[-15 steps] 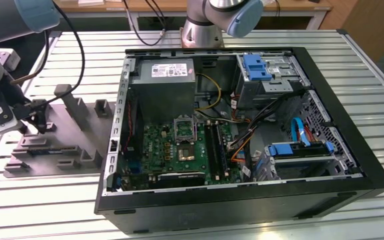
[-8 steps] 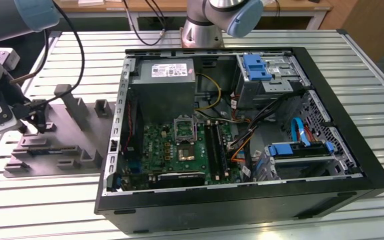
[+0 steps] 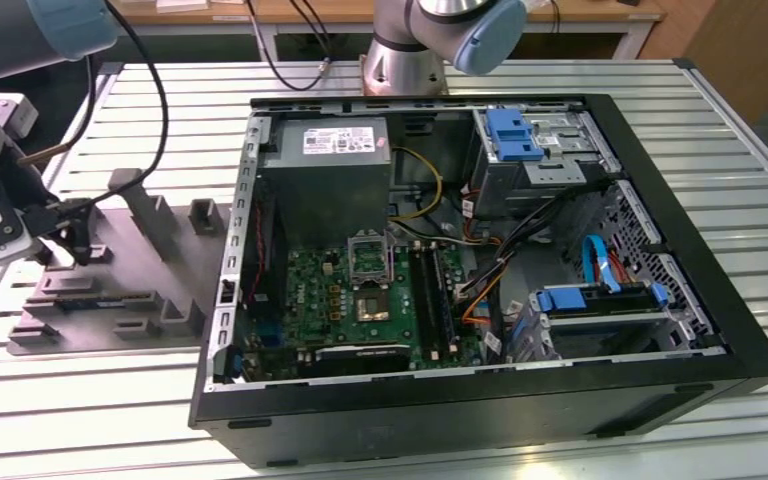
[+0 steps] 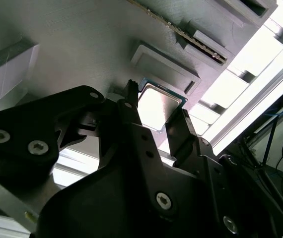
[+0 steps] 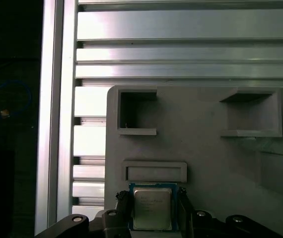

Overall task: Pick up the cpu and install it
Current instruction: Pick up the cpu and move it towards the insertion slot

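The pick-up step is in hand. In the exterior view the end effector (image 3: 77, 245) stands over a grey fixture tray (image 3: 117, 275) that lies near the exterior view's left edge of the surface (image 3: 91, 410), right beside the open computer case (image 3: 491, 395).

Both wrist views show the cpu (image 5: 152, 208) at the tray's edge, just beside a low raised block (image 5: 155, 172). The fingers (image 4: 134, 116) are set against two opposite sides of it, and no gap shows on either side, so the end effector looks clenched on the chip. Whether the cpu rests on the tray or hangs just clear of it cannot be told.

The socket (image 3: 373, 303) on the motherboard (image 3: 337, 290) is empty, so nothing is installed yet. Taking the chip away likely calls for a straight, level lift clear of the block. It also needs a firm hold on the thin edges, since a tilted chip could slip.
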Controlling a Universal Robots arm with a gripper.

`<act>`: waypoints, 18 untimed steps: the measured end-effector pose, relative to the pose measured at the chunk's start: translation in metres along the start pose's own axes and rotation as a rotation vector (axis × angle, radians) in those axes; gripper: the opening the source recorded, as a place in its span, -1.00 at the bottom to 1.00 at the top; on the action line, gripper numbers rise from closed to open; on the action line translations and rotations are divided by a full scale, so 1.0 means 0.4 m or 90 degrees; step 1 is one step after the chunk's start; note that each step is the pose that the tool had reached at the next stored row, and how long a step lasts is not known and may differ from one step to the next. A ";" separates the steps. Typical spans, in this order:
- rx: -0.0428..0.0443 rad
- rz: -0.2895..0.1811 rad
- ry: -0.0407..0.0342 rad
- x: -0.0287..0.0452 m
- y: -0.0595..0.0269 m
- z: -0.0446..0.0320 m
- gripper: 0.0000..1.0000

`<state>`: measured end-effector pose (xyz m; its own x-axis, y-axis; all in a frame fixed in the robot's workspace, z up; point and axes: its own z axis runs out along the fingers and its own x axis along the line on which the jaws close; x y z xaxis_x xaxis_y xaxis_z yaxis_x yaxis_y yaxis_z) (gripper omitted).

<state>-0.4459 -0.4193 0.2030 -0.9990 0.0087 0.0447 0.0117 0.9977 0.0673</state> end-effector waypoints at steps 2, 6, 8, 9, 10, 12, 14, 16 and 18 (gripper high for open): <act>0.0000 0.000 0.0000 0.000 0.000 -0.001 -0.06; 0.0001 0.000 0.0001 0.000 0.000 -0.003 -0.06; 0.0000 0.000 0.0001 0.000 0.000 -0.004 -0.06; 0.0001 0.000 0.0001 0.000 0.000 -0.004 -0.06; 0.0000 0.000 0.0001 0.000 0.000 -0.005 -0.06; 0.0000 0.000 0.0000 0.000 0.000 -0.006 -0.06; 0.0000 0.000 0.0000 0.000 0.000 -0.007 -0.06; 0.0000 0.000 0.0000 0.000 0.001 -0.008 -0.06; 0.0000 0.000 0.0000 0.000 0.001 -0.009 -0.06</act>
<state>-0.4459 -0.4193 0.2067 -0.9990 0.0087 0.0448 0.0117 0.9977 0.0672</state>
